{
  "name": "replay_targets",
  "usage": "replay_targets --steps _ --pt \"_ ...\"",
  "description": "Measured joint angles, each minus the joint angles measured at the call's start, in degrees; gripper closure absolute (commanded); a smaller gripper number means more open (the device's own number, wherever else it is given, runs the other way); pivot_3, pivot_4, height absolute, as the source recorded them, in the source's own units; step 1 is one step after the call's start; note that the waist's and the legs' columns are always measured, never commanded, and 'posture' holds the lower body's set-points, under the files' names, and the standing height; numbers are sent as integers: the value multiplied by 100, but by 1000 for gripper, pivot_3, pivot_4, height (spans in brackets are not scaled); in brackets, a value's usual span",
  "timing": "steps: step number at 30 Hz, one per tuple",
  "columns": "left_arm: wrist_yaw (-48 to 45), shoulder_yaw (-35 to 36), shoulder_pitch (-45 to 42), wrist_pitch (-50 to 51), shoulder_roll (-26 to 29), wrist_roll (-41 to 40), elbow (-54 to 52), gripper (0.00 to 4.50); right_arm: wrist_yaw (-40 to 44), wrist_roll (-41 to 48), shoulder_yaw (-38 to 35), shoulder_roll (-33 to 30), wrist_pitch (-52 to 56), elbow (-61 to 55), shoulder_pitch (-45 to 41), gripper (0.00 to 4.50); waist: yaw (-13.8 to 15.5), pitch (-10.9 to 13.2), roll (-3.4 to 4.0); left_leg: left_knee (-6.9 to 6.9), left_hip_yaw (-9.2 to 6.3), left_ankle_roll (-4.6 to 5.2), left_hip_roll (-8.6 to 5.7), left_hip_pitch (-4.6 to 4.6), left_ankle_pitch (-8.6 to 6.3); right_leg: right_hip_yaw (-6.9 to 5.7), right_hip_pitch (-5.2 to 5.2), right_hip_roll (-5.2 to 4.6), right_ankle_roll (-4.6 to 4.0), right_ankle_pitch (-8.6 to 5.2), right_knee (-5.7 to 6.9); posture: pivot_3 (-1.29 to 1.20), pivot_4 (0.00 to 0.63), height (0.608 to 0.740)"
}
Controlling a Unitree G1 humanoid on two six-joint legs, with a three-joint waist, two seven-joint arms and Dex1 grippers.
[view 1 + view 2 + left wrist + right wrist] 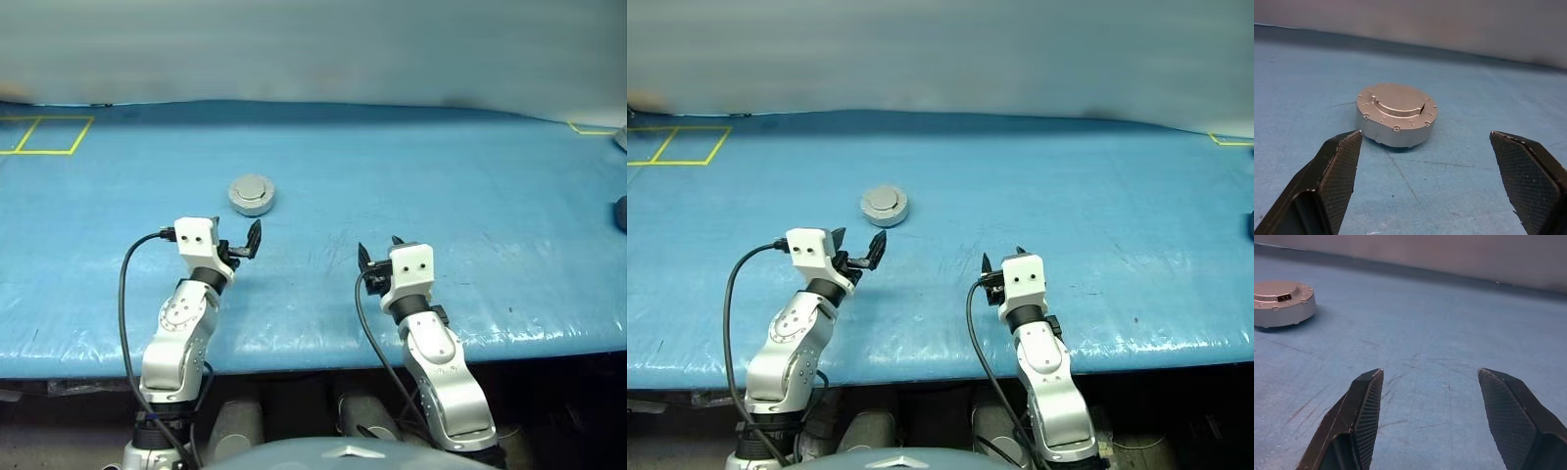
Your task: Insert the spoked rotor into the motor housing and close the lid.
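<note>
The motor housing lies on the blue table as a round silver-grey case. Its lid is down flat on top, plain grey with a raised centre circle. The spoked rotor is hidden. My left gripper hovers just in front of the housing, pointing at it, open with nothing between its fingers. My right gripper hangs further right near the table's front, also open and holding nothing. In the right wrist view the housing sits well off to one side of that gripper.
Yellow tape squares mark the table's far left, and more yellow tape marks the far right corner. A dark object pokes in at the right edge. The table's front edge runs under both forearms.
</note>
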Motion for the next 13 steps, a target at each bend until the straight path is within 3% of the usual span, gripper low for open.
replay_targets --steps 13 --pt "-34 -69 -58 -114 -66 106 18 36 35 -38 -68 -23 0 0 -13 1267 0 0 0 -1 0 0 0 0 0 0 0 0 0 0 -3 0 150 740"
